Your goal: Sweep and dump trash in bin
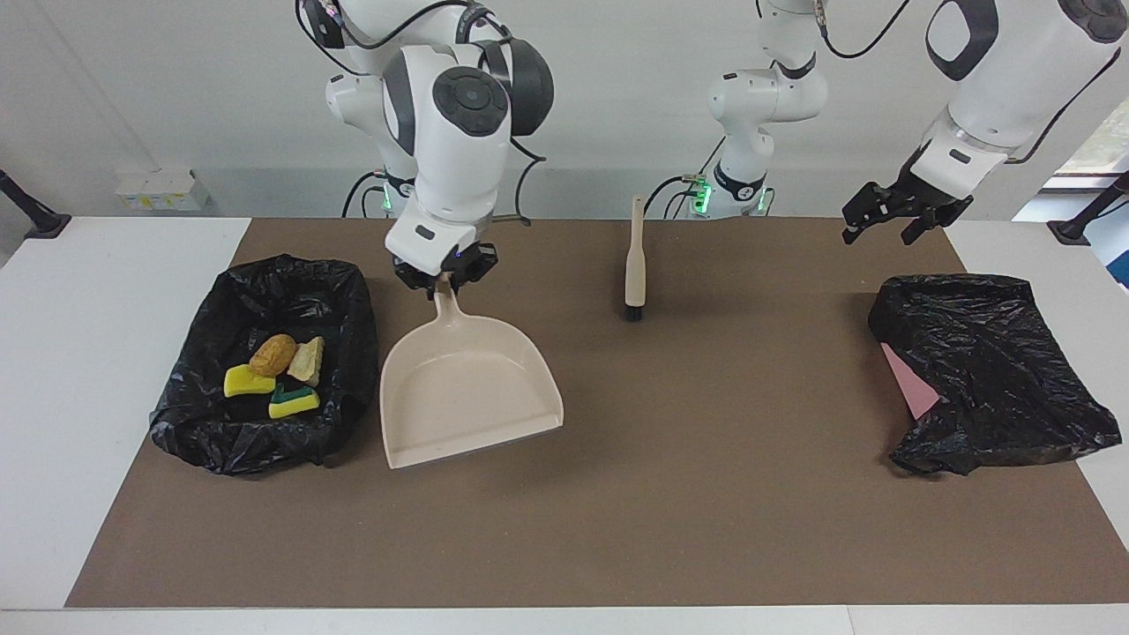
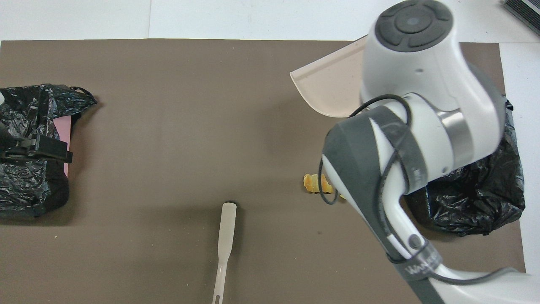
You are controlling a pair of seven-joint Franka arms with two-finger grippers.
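Facing view: right gripper (image 1: pixel 444 280) is clenched on the handle of the dustpan (image 1: pixel 467 397) and holds it in the air over the brown mat (image 1: pixel 670 494), beside the bin. The pan hangs mouth-down toward the camera, tray empty. The bin (image 1: pixel 265 441) is a black-bagged one at the right arm's end of the table. Trash in it: a brown bread chunk (image 1: pixel 272 354), a pale bread chunk (image 1: pixel 307 361), a yellow sponge (image 1: pixel 248 382) and a green-backed sponge (image 1: pixel 293 401). Left gripper (image 1: pixel 893 217) is up in the air over the mat's edge, above the second black bag (image 1: pixel 988 370), fingers spread, holding nothing. A pink sheet (image 1: pixel 908 381) pokes out of that bag. The brush (image 1: pixel 635 265) lies on the mat near the robots, between the arm bases, untouched.

Overhead view: the right arm (image 2: pixel 422 126) covers most of the bin (image 2: pixel 476 202) and part of the dustpan (image 2: pixel 329 88); a good part of the pan's tray still shows. One bread chunk (image 2: pixel 314 183) shows on the mat, part hidden under the arm. Can't tell whether more scraps sit under the arm. Left gripper (image 2: pixel 46 147) sits over the second bag (image 2: pixel 25 185). Brush (image 2: pixel 225 240) is at the near edge.
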